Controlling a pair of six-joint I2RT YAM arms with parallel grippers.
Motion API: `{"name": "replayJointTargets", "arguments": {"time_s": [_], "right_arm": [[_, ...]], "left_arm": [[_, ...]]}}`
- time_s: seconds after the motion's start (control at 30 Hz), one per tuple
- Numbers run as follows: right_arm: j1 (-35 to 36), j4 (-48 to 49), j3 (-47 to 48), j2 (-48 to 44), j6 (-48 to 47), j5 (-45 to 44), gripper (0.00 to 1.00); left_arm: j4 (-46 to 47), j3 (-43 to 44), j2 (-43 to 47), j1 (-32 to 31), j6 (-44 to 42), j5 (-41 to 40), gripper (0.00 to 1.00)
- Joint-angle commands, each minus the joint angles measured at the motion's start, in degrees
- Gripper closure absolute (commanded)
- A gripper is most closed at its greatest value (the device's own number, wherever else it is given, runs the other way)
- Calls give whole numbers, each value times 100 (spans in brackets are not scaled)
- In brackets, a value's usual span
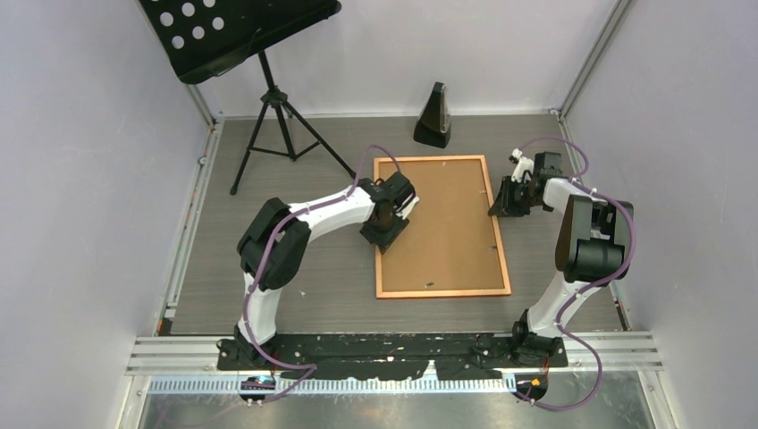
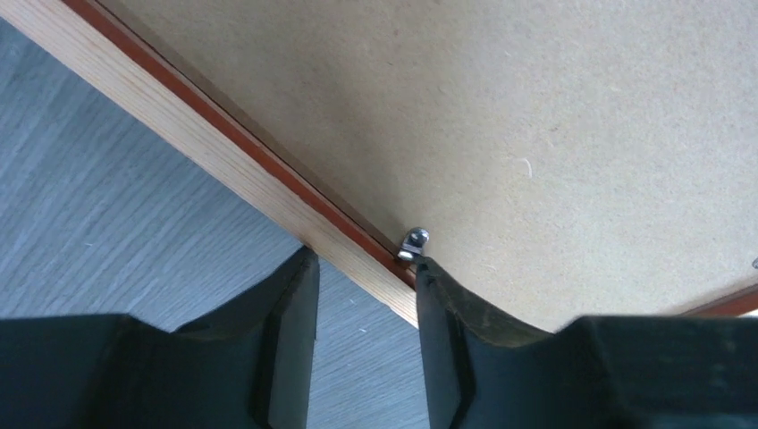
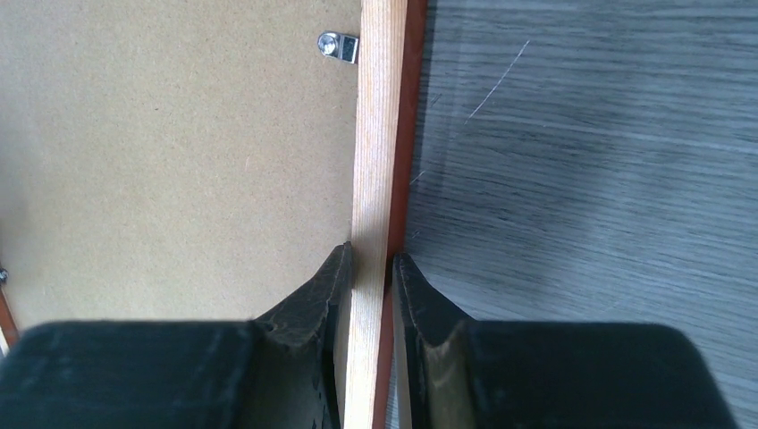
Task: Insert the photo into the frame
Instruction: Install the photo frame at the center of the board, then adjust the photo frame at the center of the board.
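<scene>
The frame (image 1: 442, 292), copper-orange with a thin rail, lies face down on the grey table, and a brown backing board (image 1: 442, 223) fills it. The photo is hidden. My left gripper (image 1: 386, 232) stands at the frame's left rail. In the left wrist view its fingertips (image 2: 365, 259) straddle the rail (image 2: 223, 152) at an angle, one tip touching each side, next to a small metal clip (image 2: 413, 241). My right gripper (image 1: 501, 204) is at the right rail. The right wrist view shows it (image 3: 371, 259) shut squarely on that rail (image 3: 375, 134), below another clip (image 3: 337, 45).
A black music stand (image 1: 241, 36) on a tripod stands at the back left. A dark metronome (image 1: 434, 116) sits just behind the frame's far edge. White walls close the table on three sides.
</scene>
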State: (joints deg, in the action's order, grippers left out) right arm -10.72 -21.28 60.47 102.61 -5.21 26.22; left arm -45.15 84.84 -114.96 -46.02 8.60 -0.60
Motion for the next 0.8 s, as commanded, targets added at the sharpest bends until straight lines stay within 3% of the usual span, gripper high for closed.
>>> {"name": "replayJointTargets", "arguments": {"time_s": [0.0,0.07,0.17,0.43,0.77], "right_arm": [[16,-75,-68,-148,-192,-155,95],[23,-78,-70,-164,-217,-163,95],[46,-76,-93,-196,-280,-163,95],[216,-196,-99,-249,-754,-404,95],[290,-1146,739,222,-1879,-804,95]], "left_arm": [[-40,149,55,-161,-452,164,49],[-51,156,89,-162,-432,149,38],[-48,169,146,-162,-421,150,31],[-118,300,283,-154,-474,24,27],[-189,412,976,171,-755,-80,21]]}}
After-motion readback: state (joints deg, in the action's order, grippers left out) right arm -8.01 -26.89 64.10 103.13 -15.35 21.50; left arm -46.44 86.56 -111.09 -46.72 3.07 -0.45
